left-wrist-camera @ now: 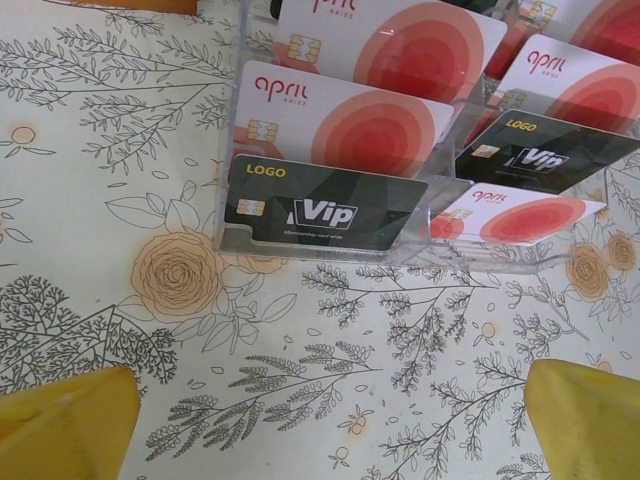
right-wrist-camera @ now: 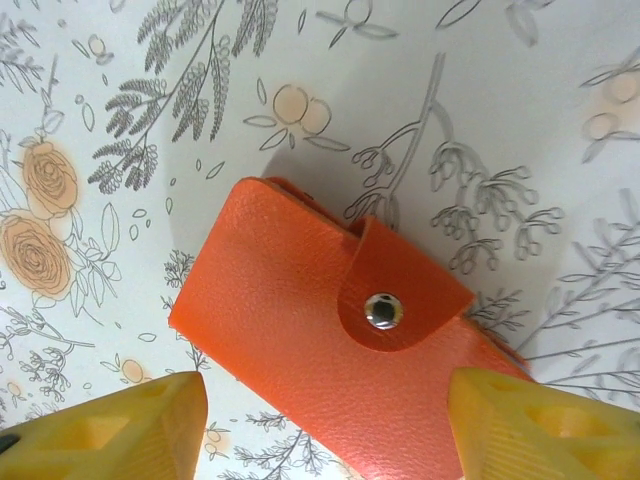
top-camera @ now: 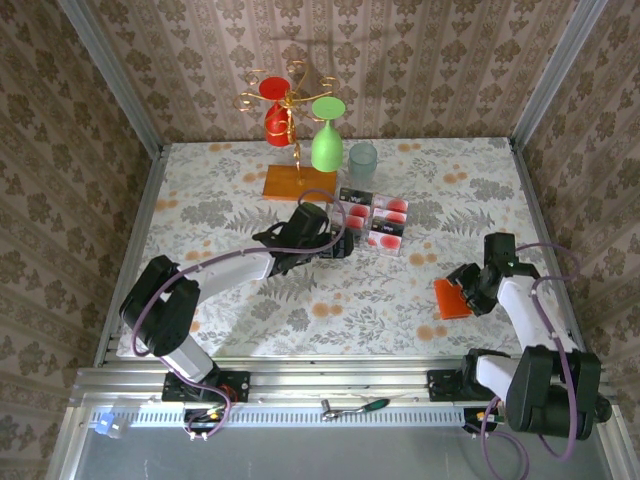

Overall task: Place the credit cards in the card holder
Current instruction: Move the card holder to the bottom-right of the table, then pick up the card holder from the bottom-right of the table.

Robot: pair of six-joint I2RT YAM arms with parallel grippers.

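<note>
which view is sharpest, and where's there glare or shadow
Left wrist: credit cards crisp, jaws blurred. Right wrist: card holder sharp, its snap glints, soft shadow at its upper left edge. Top external: even light, faint glass rack shadow on the wallpaper.

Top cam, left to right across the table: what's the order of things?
red glass → green glass → cup → card holder. The cards overlap the cup's span, so they are left out.
</note>
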